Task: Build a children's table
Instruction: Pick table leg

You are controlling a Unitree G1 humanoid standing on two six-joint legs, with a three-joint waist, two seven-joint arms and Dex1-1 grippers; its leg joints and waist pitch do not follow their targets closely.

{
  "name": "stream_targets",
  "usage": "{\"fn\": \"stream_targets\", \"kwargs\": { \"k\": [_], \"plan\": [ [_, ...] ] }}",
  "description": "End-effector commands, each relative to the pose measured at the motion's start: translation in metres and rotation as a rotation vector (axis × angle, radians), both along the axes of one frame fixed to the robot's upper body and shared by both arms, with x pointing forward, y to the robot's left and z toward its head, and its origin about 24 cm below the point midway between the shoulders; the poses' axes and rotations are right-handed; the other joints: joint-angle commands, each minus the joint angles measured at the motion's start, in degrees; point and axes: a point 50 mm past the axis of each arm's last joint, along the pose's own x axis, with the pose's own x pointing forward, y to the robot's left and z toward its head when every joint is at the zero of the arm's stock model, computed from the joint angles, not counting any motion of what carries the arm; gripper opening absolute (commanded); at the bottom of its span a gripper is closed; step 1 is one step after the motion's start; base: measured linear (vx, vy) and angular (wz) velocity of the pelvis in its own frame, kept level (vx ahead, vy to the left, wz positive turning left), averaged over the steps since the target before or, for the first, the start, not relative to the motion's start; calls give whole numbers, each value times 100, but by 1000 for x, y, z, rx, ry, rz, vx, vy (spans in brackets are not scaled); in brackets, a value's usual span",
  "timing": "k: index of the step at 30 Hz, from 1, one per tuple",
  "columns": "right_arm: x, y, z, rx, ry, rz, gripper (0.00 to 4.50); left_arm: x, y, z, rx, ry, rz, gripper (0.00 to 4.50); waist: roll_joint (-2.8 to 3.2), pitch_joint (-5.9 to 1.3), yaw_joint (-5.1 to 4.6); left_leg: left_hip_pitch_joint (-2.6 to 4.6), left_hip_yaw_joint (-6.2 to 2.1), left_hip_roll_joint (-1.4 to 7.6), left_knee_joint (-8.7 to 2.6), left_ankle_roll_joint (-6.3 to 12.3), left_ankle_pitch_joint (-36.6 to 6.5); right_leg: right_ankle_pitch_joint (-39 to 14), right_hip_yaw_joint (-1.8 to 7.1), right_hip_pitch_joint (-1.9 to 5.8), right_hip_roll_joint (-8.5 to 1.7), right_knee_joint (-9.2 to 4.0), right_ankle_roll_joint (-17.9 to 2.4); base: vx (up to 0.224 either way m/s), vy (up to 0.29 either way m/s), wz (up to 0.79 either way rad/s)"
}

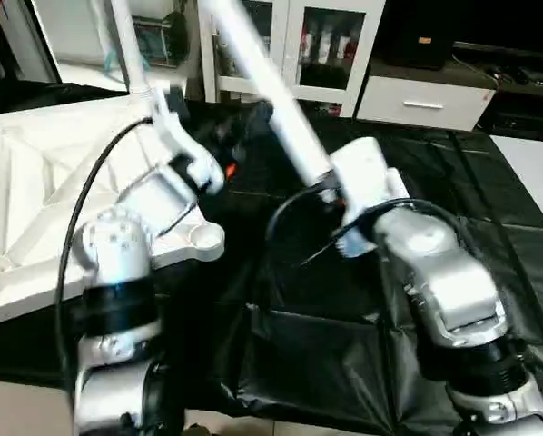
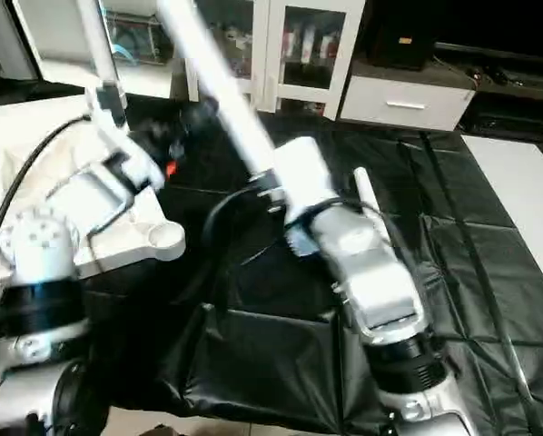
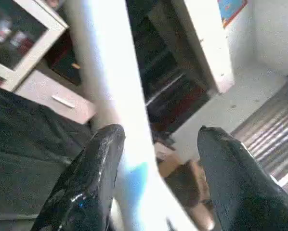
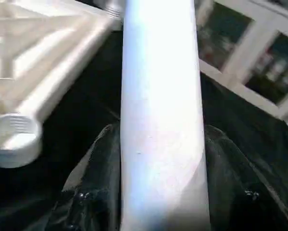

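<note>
Tabletop (image 1: 35, 191), white plastic and lying ribbed side up on the black-draped work table (image 1: 344, 363), is the biggest piece here and serves as the landmark. Its near corner socket (image 1: 204, 238) is empty and faces upward. At the far corner of the tabletop one leg (image 1: 126, 45) already stands upright, rising out of view. Beside the tabletop, over the black cloth, a second leg (image 1: 262, 82) slants up and away from the top; its lower end is hidden behind the wrist. The right gripper (image 4: 161, 144) is clenched around this tube, both fingers pressed against its sides in the right wrist view, where the empty socket (image 4: 11, 139) shows off to one side and lower down. The left gripper (image 3: 158, 139) hangs by the slanting leg with its fingers spread: one finger (image 3: 93, 168) lies against the tube while the other stands clear of it, so it is released. The step in hand looks like fitting the second leg. As I judge it, the next move calls for carrying the held leg over the tabletop's near socket, turning it upright so its end lines up with the round opening, then pressing straight down; a tilted entry would likely jam or nudge the top across the cloth.
</note>
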Motion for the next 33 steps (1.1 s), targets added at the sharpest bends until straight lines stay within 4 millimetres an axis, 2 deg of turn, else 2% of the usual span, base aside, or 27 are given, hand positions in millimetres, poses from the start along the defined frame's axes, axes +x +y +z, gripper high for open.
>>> {"fn": "stream_targets", "kwargs": {
  "k": [1,3,7,13,14,15,17,18,23,24,28,29,30,32,33],
  "plan": [
    [-6,7,3,-20,-37,54,182,1,-4,1,-18,22,-18,315,72,-374,26,70,-168,375,-352,-68,-570,-1,379,316,-604,-454,-1096,0,0,0],
    [-10,14,0,-28,-38,92,182,-1,-9,1,-32,31,-40,347,75,-367,26,63,-167,372,-353,-53,-583,-17,376,316,-602,-454,-1102,0,0,0],
    [-15,23,-3,-36,-43,131,182,-1,-14,-7,29,49,-35,355,62,-358,18,67,-175,388,-368,-46,-650,-191,372,310,-606,-473,-1061,0,0,0],
    [-15,28,0,-44,-67,138,182,8,-8,-16,225,39,144,355,59,-358,6,58,-192,403,-381,-32,-682,-318,383,314,-622,-483,-916,0,0,0],
    [-15,28,0,-46,-68,137,182,9,-7,-16,235,36,155,355,21,-364,21,57,-201,418,-386,0,-618,-293,380,315,-637,-468,-891,0,0,0],
    [-14,28,0,-50,-70,133,182,10,-6,-16,255,28,178,355,25,-352,3,66,-188,414,-385,5,-619,-318,380,292,-628,-473,-901,0,0,0],
    [-13,27,-1,-53,-71,125,182,12,-2,-15,262,26,212,355,18,-356,10,66,-179,414,-379,-21,-568,-258,386,300,-629,-469,-927,0,0,0],
    [-12,27,-1,-56,-71,124,182,12,-1,-15,265,21,228,355,39,-359,19,73,-179,415,-375,-45,-553,-178,383,295,-627,-456,-955,0,0,0],
    [-12,27,-1,-68,-76,130,182,11,-1,-12,224,-1,221,355,20,-360,23,67,-172,408,-372,-39,-519,-35,383,305,-636,-444,-1015,0,0,0],
    [-11,27,-2,-71,-72,124,182,11,-2,-11,207,-7,212,326,15,-357,21,66,-170,409,-371,-27,-505,-26,384,305,-635,-444,-1032,0,0,0],
    [-11,25,-4,-72,-68,103,182,8,-5,-11,178,-3,194,305,15,-353,16,66,-167,404,-370,-36,-546,-121,383,301,-632,-453,-1039,0,0,0],
    [-11,25,-4,-72,-68,103,182,8,-5,-11,178,-4,193,277,14,-354,16,65,-168,406,-370,-36,-544,-125,383,304,-635,-453,-1039,0,0,0],
    [-10,24,-4,-69,-67,91,182,7,-8,-11,169,-2,180,273,46,-355,10,65,-170,403,-368,-43,-553,-90,383,297,-624,-456,-1031,0,0,0],
    [-10,24,-4,-68,-68,86,182,7,-9,-11,168,-1,177,268,33,-359,12,69,-171,404,-367,-40,-570,-88,384,303,-626,-453,-1030,0,0,0],
    [-8,24,-3,-68,-70,73,182,7,-11,-12,170,2,171,243,32,-359,13,66,-172,403,-367,-40,-555,-59,386,306,-627,-449,-1039,0,0,0]
  ]
}}
